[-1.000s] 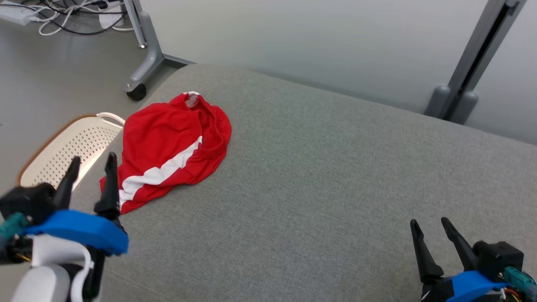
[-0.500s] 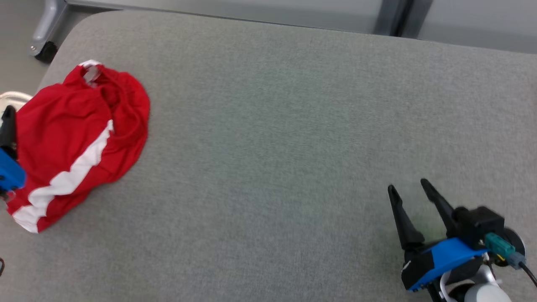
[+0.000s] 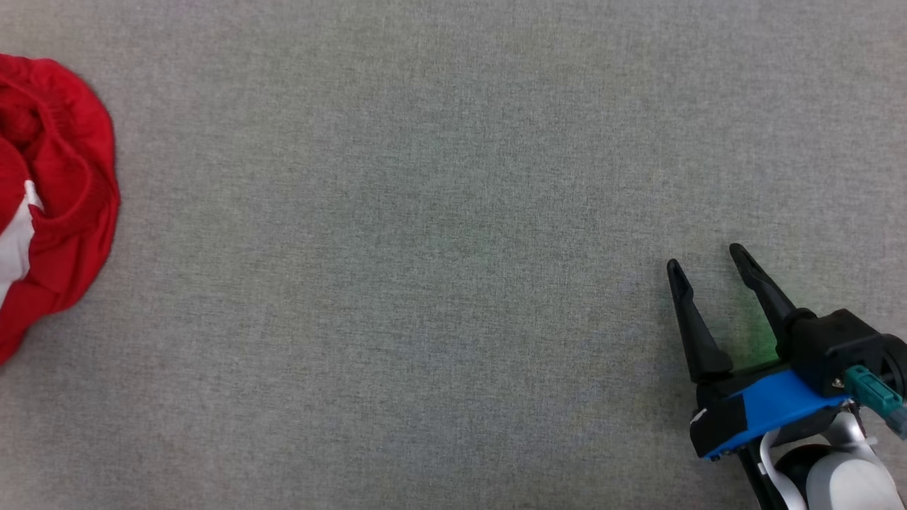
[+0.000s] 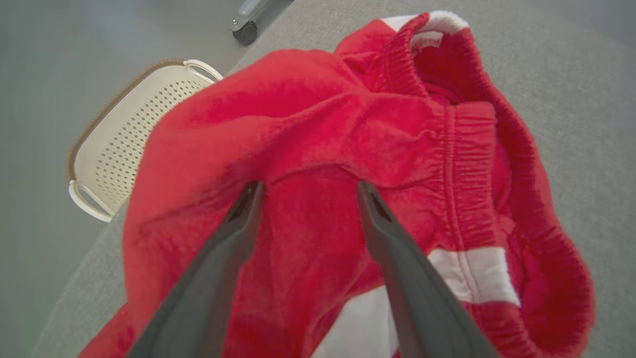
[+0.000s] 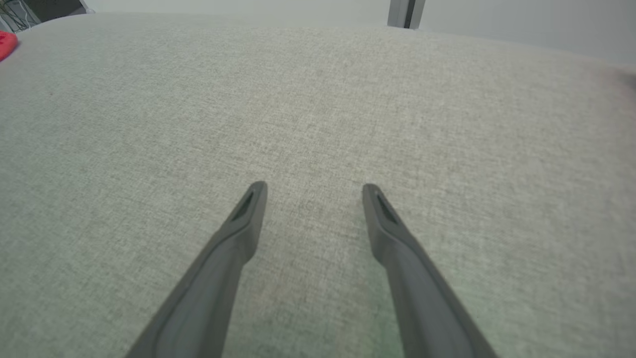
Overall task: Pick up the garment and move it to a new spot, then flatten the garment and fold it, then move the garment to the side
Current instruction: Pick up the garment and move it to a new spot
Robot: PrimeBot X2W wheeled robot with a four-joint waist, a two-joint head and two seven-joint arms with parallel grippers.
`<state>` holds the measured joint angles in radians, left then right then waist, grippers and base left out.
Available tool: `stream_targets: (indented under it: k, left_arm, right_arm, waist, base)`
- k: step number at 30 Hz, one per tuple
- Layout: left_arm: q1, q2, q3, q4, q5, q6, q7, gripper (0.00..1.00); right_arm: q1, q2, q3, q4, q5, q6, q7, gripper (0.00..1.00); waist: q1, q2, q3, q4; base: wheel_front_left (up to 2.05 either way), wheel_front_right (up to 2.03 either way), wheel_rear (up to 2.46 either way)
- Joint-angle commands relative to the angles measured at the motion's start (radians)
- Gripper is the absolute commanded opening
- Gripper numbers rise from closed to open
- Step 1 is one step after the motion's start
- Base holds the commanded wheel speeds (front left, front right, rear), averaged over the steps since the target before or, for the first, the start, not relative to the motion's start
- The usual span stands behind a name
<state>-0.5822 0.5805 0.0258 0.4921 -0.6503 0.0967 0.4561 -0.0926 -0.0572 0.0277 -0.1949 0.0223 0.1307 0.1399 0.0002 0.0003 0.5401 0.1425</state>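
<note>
The garment (image 3: 60, 198) is a pair of red shorts with a white stripe, crumpled at the left edge of the head view on the grey cushion (image 3: 425, 212). In the left wrist view the garment (image 4: 348, 139) lies close under my left gripper (image 4: 308, 186), whose fingers stand apart over the red cloth with nothing pinched between them. My right gripper (image 3: 705, 256) hovers open over bare cushion at the lower right, far from the shorts. The right wrist view has the right gripper (image 5: 313, 188) above plain fabric, with a sliver of the garment (image 5: 7, 44) at far left.
A cream perforated basket (image 4: 124, 134) stands on the floor beside the cushion's left end, near a caster wheel (image 4: 246, 32) of a grey stand. A grey post (image 5: 405, 12) rises behind the cushion.
The head camera has tilted down and turned right, so the shorts slid to the left edge and the left gripper left that view. The right gripper sits a little higher in the picture.
</note>
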Motion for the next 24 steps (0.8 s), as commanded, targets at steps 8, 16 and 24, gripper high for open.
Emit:
stream_targets:
  k: [8, 16, 24]
  left_arm:
    - [-0.080, -0.065, -0.003, 0.157, -0.046, -0.002, 0.024, 1.00]
    - [-0.091, -0.137, -0.038, 0.282, -0.109, -0.051, 0.147, 0.00]
    - [-0.161, -0.055, -0.012, 0.286, -0.093, -0.114, 0.024, 0.00]
  right_arm:
    - [-0.021, -0.014, 0.010, -0.053, -0.003, 0.000, 0.018, 1.00]
    - [-0.007, -0.013, -0.002, -0.088, -0.010, 0.000, 0.034, 1.00]
    - [-0.024, -0.005, 0.017, -0.046, 0.010, 0.000, 0.013, 1.00]
  waist:
    - [-0.0002, -0.0003, 0.075, -0.018]
    - [-0.0002, -0.0003, 0.085, -0.022]
    - [-0.0002, -0.0003, 0.011, -0.007]
  base:
    - [0.00, 0.00, 0.00]
    - [0.00, 0.00, 0.00]
    - [0.00, 0.00, 0.00]
